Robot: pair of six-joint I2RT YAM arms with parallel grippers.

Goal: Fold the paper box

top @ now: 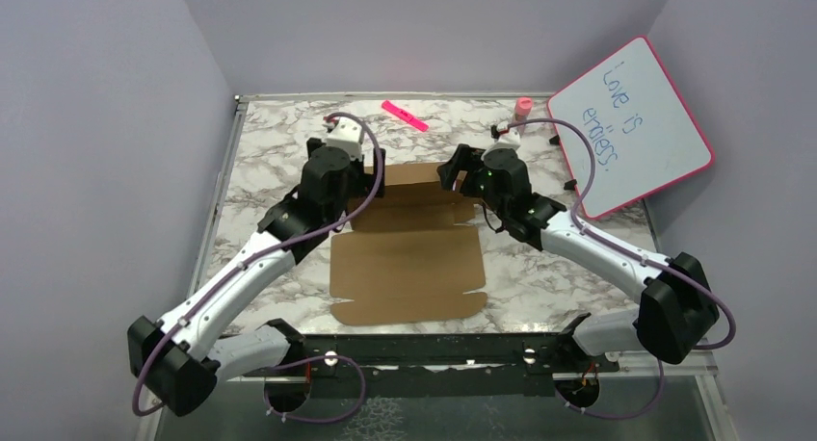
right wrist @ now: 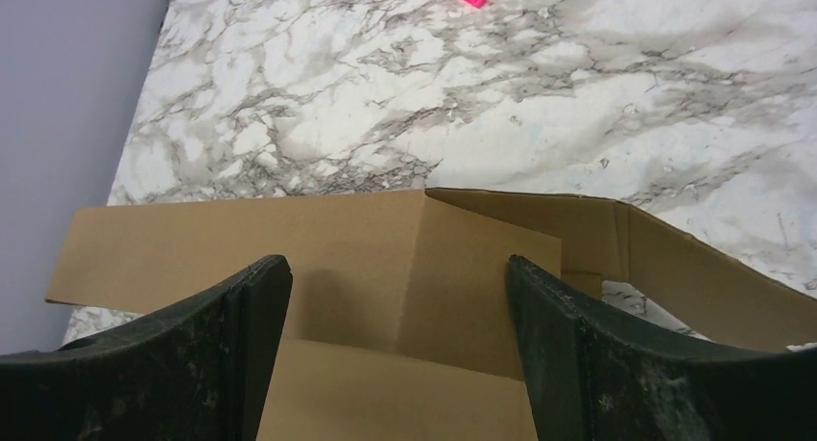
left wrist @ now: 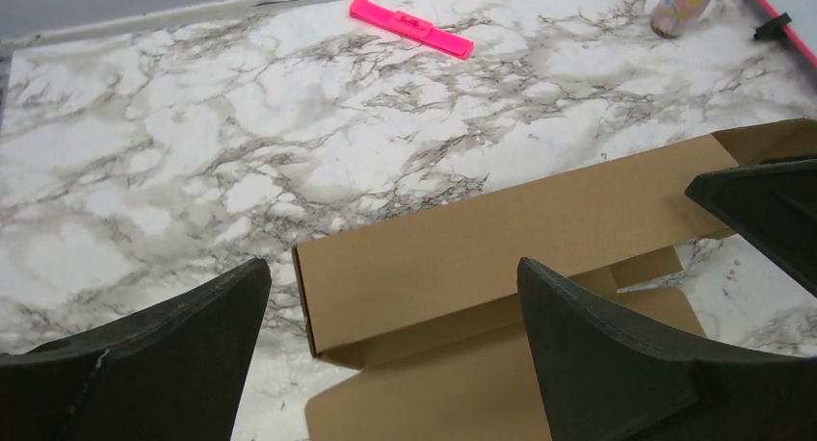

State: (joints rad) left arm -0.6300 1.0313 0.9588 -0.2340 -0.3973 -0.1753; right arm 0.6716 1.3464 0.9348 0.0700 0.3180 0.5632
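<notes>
Brown cardboard makes up the paper box (top: 409,268), which lies in the middle of the marbled counter (top: 270,162) between the two arms. Its near half is flat on the surface, while the far strip is folded up into a low back wall (left wrist: 501,239). Both arms reach to that far end, one at each corner, presumably because the wall needs holding at both ends to be shaped evenly.

The left fingers (left wrist: 183,325) are spread wide and hold nothing. The wall's left end sits ahead of them and between them, apart from both. The right fingers (right wrist: 193,325) are also parted, one on each side of the wall's right corner, where a side flap (right wrist: 694,268) bends away from it. I see no contact there, so I read them as released.

My judgement is that the fold is at an early stage: one wall is up, and the side panels and the wide near panel are not yet raised.

A pink strip (top: 404,116), a small bottle (top: 523,106) and a leaning whiteboard (top: 631,123) sit at the far edge, well apart from the box.
</notes>
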